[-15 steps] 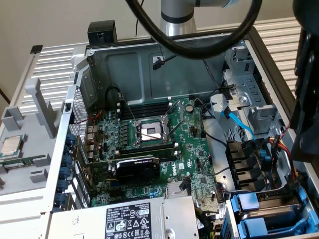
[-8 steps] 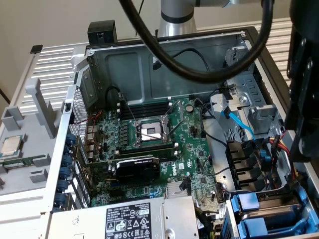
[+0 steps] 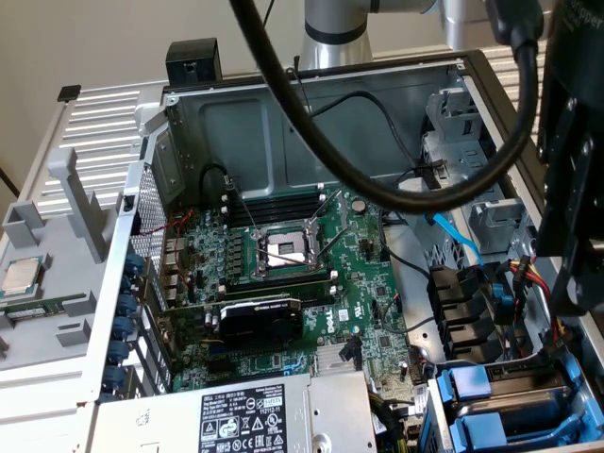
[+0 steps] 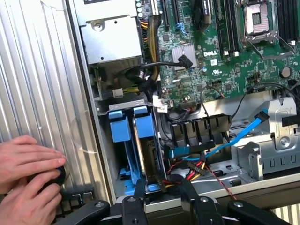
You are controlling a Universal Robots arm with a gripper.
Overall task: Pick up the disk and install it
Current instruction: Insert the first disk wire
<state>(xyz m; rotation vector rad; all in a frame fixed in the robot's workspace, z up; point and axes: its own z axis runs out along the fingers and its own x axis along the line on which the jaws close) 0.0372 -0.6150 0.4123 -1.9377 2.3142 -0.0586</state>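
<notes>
The disk [image 4: 143, 140], silver metal in a bright blue carrier, stands on edge in the drive bay [image 4: 123, 171] at the case's corner, beside another blue carrier [image 4: 119, 127]. My gripper [image 4: 161, 187] is right over the disk's near end. The black fingers are apart and not touching the disk, so the jaws are open. In the exterior view the arm's black wrist body [image 3: 576, 189] hangs over the bay with blue carriers [image 3: 477, 389] at the lower right.
A person's hands [image 4: 28, 164] are over the ribbed table top beside the bay. The green motherboard [image 3: 283, 274] fills the case, with the grey power-supply box [image 3: 245, 415] in front. Red-yellow wires [image 4: 192, 168] and a blue cable [image 4: 243, 131] run next to the bay. A square chip [image 3: 24, 276] lies outside the case.
</notes>
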